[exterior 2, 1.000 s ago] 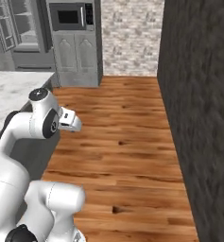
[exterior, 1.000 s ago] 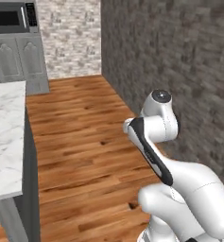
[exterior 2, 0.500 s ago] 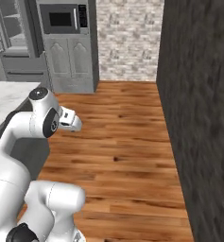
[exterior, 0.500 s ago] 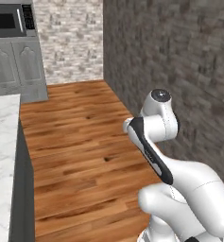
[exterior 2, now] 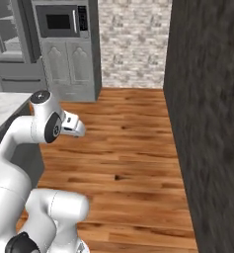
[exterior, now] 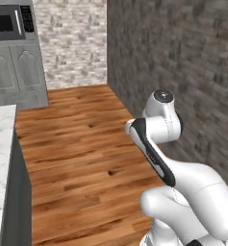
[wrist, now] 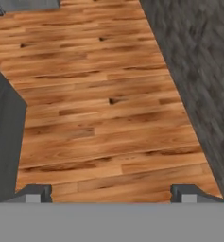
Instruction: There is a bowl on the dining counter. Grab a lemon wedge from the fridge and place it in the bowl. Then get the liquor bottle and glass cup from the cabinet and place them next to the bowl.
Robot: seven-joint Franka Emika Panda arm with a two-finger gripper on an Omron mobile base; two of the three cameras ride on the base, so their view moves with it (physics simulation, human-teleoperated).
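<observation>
Jaws [wrist: 111,194] spread wide and empty, aimed down at bare wood floor [wrist: 99,108]. The counter [exterior: 0,158] lies off to their left, the fridge [exterior 2: 10,44] far ahead-left, so the base likely must swing that way.

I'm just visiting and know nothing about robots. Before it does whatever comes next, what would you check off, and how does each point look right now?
1. Gripper empty: ok. The hand view shows its two fingertips set far apart with nothing but bare wood floor between them.
2. Floor ahead free of obstacles: ok. I see plain boards up to the tall grey unit with the microwave.
3. Room on the right side: ok, though the dark stone wall runs close alongside.
4. Room on the left side: ok, but the dining counter corner sits close to the base.
5. Fridge located: cannot tell. Shelves show at the far left of the right base view, too cropped to name.
6. Bowl located: cannot tell.
</observation>
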